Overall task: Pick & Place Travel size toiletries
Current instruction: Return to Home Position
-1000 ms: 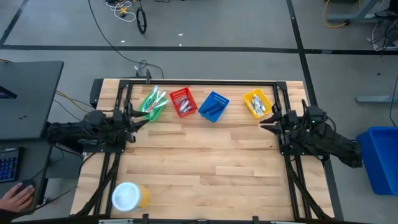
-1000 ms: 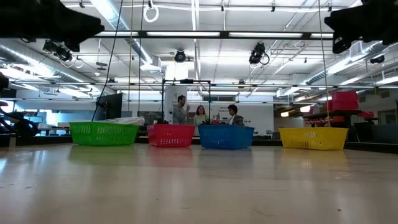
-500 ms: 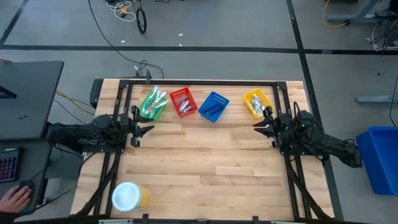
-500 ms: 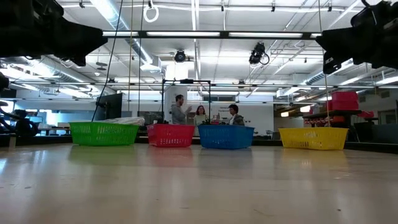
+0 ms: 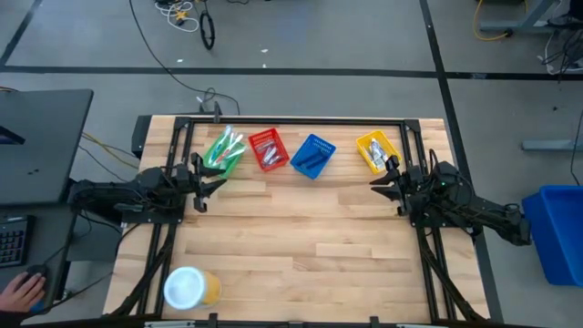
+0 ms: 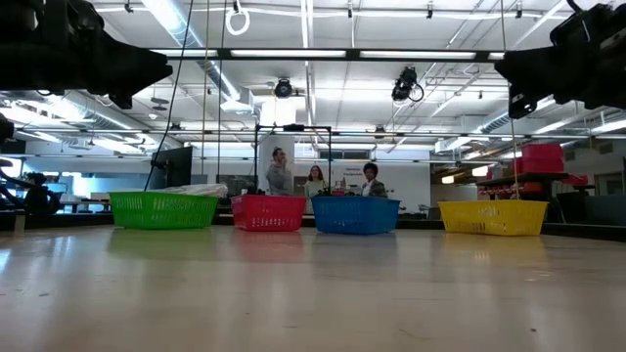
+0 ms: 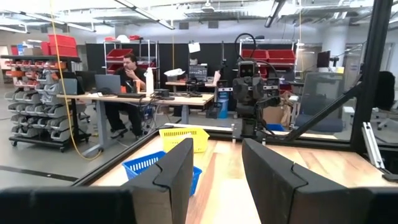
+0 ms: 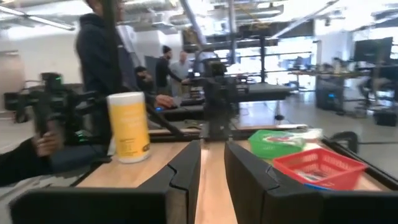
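Homing both arms. Left gripper (image 5: 208,182) hangs near the green basket (image 5: 219,167), fingers spread, empty. Right gripper (image 5: 383,182) sits just beside the yellow basket (image 5: 364,142), fingers a little apart, empty. Toiletries (image 5: 378,157) lie in the baskets along the far edge. I'd retract level and slowly, clear of the rims. Table (image 5: 301,246) is bare wood, with a jar (image 5: 189,287) at the near left corner. People (image 6: 315,181) stand in the room beyond.

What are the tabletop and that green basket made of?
The tabletop looks like wood: pale planks with visible seams and a slight sheen. The green basket is probably moulded plastic: bright uniform colour, fine open lattice in its walls.
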Available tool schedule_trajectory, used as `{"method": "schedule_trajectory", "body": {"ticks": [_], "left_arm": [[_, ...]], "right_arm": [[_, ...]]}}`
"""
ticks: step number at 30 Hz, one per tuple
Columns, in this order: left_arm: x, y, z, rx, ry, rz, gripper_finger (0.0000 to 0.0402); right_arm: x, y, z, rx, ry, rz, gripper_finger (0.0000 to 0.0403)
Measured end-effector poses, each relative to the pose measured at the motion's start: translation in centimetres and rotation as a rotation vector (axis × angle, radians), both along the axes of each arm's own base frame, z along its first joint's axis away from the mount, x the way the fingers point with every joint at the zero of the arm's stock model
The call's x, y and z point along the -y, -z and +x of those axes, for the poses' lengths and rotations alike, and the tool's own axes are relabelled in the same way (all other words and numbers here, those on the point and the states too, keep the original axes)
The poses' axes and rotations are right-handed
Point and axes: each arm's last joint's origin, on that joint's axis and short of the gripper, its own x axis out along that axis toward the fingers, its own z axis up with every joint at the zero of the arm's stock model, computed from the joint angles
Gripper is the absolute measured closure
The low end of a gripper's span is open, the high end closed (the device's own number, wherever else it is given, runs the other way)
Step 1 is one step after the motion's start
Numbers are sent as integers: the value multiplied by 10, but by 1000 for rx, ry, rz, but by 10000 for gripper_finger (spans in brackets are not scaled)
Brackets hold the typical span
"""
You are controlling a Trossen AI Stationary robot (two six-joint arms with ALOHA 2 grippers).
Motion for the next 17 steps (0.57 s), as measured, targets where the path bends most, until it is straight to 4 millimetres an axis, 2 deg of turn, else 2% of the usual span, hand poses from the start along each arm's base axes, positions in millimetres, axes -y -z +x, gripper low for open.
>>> {"method": "schedule_trajectory", "body": {"ticks": [5, 9, 17], "left_arm": [[0, 0, 0, 0, -2, 1, 256], [0, 0, 0, 0, -2, -2, 256], [0, 0, 0, -1, -3, 3, 256]], "right_arm": [[2, 4, 1, -37, 87, 45, 323], [4, 7, 2, -64, 222, 85, 323], [0, 11, 4, -96, 291, 85, 323]]}}
